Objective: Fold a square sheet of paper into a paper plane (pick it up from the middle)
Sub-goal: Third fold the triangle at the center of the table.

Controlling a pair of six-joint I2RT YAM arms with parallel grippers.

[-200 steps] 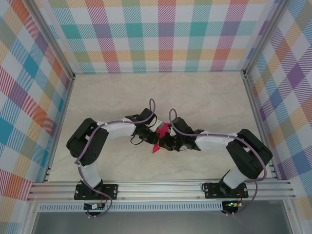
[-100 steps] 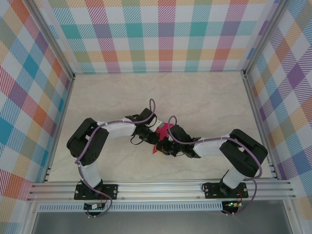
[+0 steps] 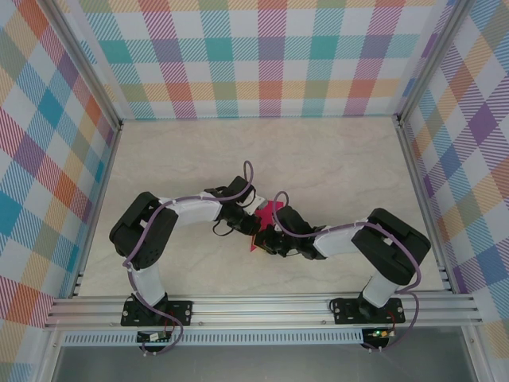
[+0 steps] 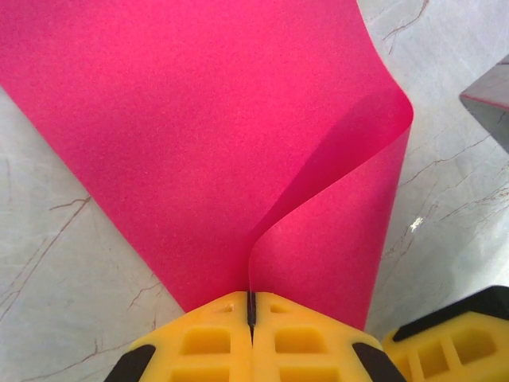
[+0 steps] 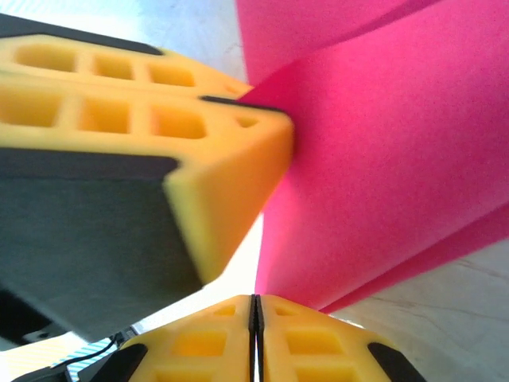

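Both arms bend inward and meet mid-table. The left gripper (image 4: pixel 250 309) is clenched on a curled edge of the thin magenta-pink square sheet of paper (image 4: pixel 199 135). The right gripper (image 5: pixel 254 309), its jaws slightly open, is at another edge. Since a second ago, the right forearm has swung nearer the front rail (image 3: pixel 262 306).

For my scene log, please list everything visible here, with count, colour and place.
sheet of paper: one, magenta-pink, curled, at table middle
table: one, pale marbled, under the arms
walls: three, multicolour plaid, around the table
frame: one, silver metal, near edge
arms: two, white and black, meeting at the middle
left fingers: two, yellow, shut on the paper
right fingers: two, yellow, slightly open at the paper
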